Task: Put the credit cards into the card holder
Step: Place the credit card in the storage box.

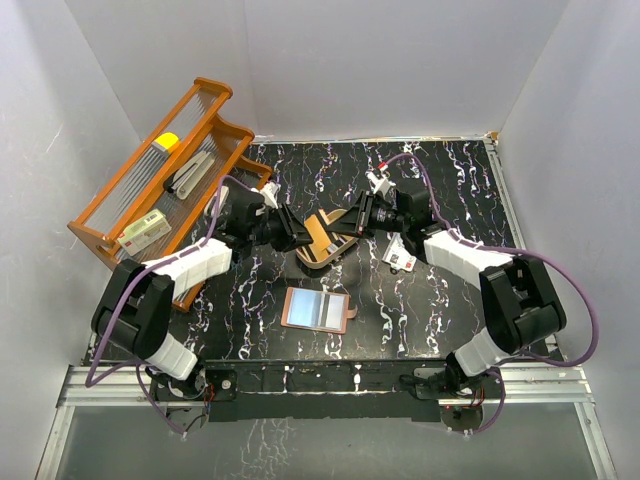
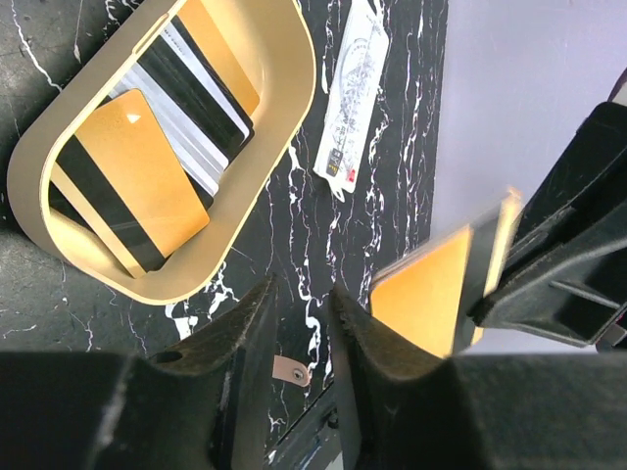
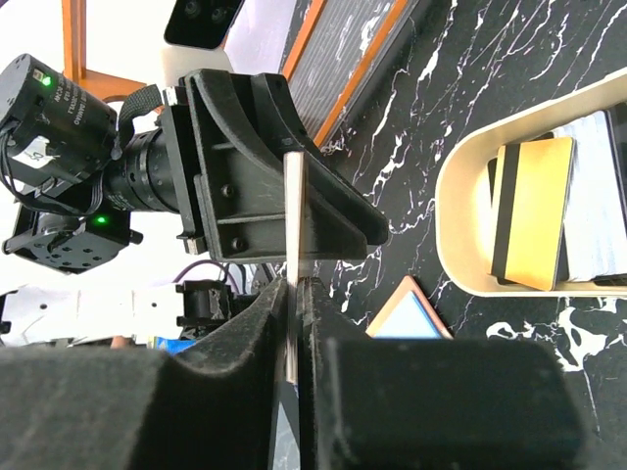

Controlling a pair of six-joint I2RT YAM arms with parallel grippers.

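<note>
An orange credit card [image 3: 294, 211] stands on edge above the table, with my right gripper [image 3: 297, 289] shut on its right end. In the left wrist view that card [image 2: 431, 294] sits just right of my left gripper [image 2: 304, 294], whose jaws stand a narrow gap apart with nothing between them. Both grippers meet over the tan oval tray [image 1: 308, 264]. More credit cards lie in the tray [image 2: 279, 59], one of them orange [image 2: 147, 176]. A white pouch lies on the table. The card holder [image 1: 317, 308] lies open nearer the arm bases.
A large orange wire rack [image 1: 165, 175] stands at the back left, holding a cream box [image 1: 143, 232] and a yellow item [image 1: 167, 142]. White walls close in the black marbled table on three sides.
</note>
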